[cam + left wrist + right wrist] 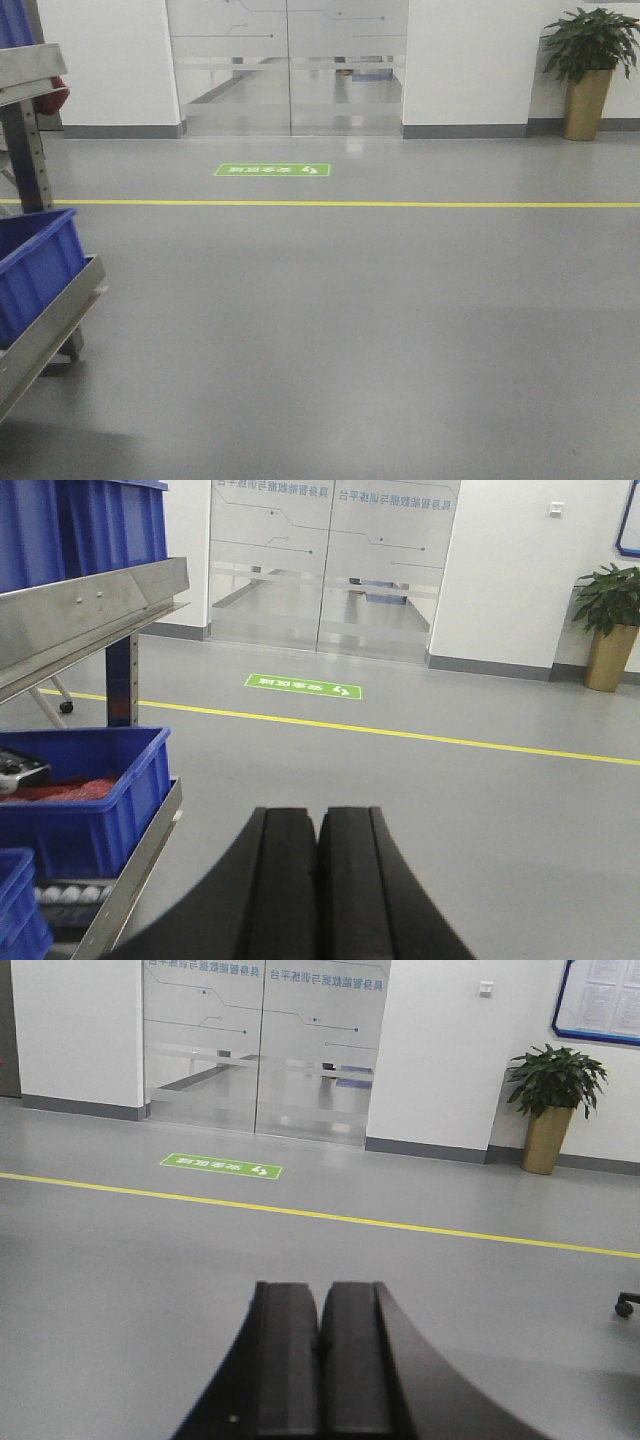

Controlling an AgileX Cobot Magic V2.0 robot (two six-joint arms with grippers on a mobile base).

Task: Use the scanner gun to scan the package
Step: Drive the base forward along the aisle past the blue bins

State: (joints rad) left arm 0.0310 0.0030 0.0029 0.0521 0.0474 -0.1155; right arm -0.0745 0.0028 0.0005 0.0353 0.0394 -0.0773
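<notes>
Your left pincer [318, 825] has its pads pressed together on nothing, hanging over the grey floor [470, 810]; your right pincer [321, 1305] is likewise closed and empty, facing the glass doors [260, 1050] beyond a yellow line [420, 1228]; left of the left pincer a metal rack [90, 600] carries a blue bin [110, 790] holding red contents and a dark item at the frame edge, too cut off to name; you cannot tell where the package or scanner gun lies.
</notes>
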